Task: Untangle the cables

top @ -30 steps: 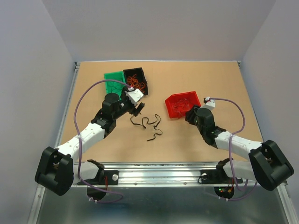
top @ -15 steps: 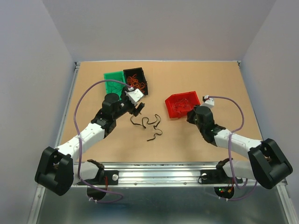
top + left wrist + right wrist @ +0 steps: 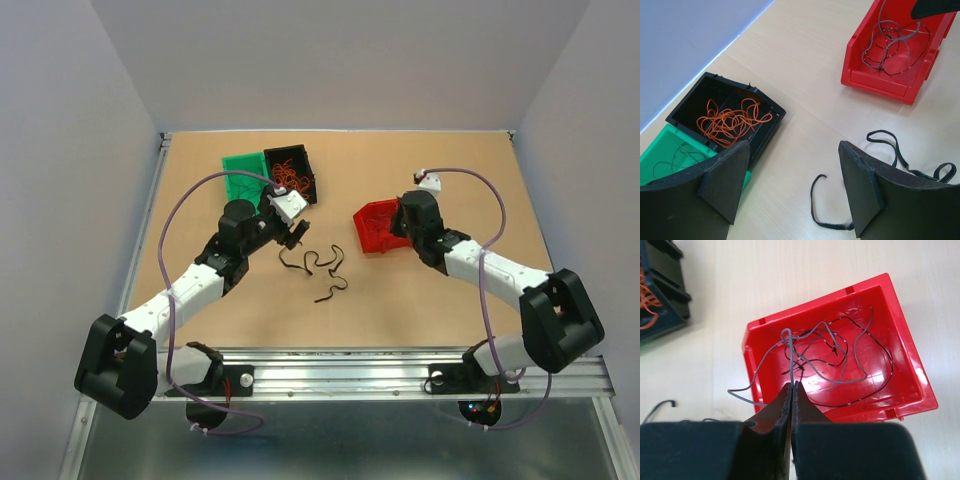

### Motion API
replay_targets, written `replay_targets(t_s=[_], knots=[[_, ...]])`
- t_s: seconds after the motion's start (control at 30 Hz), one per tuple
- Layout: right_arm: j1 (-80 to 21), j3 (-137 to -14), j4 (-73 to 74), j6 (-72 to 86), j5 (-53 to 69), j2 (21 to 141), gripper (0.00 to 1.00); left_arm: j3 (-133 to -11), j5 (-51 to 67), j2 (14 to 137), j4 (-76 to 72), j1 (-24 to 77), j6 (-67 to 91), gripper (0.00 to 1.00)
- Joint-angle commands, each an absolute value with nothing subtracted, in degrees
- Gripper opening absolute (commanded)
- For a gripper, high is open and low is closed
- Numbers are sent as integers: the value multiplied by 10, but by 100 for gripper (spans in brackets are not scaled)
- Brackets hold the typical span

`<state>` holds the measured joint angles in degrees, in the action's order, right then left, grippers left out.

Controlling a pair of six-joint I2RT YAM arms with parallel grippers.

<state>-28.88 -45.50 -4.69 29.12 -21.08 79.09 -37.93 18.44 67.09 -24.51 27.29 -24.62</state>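
Right arm swung forward since the earlier view. Right gripper (image 3: 791, 386) hung over the red bin (image 3: 912, 365), jaws pinched tight on a grey wire (image 3: 790, 362) that rose from the tangle inside. Left gripper (image 3: 794, 145) had not moved: jaws spread wide, holding nothing, above the loose black cables (image 3: 330, 293) on the table (image 3: 450, 170). Orange wires (image 3: 730, 122) lay bunched in the black bin (image 3: 771, 107), which touched the green bin (image 3: 655, 150).
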Motion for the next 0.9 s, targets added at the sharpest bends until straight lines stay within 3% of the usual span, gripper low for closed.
replay_targets(t_s=[0.0, 0.23, 0.57, 0.67, 0.87], knots=[[-285, -512, -7, 252, -226, 821, 1, -396, 191, 666, -263, 275, -251, 83], [-272, -629, 100, 180, -263, 934, 4, -398, 192, 672, -261, 275, -251, 82], [-258, -763, 217, 142, -204, 1130, 8, -396, 195, 673, -261, 274, -252, 83], [-258, -767, 223, 155, -219, 1133, 8, -399, 203, 681, -258, 274, -259, 82], [-258, -753, 216, 170, -213, 1033, 27, -398, 223, 681, -247, 280, -273, 83]])
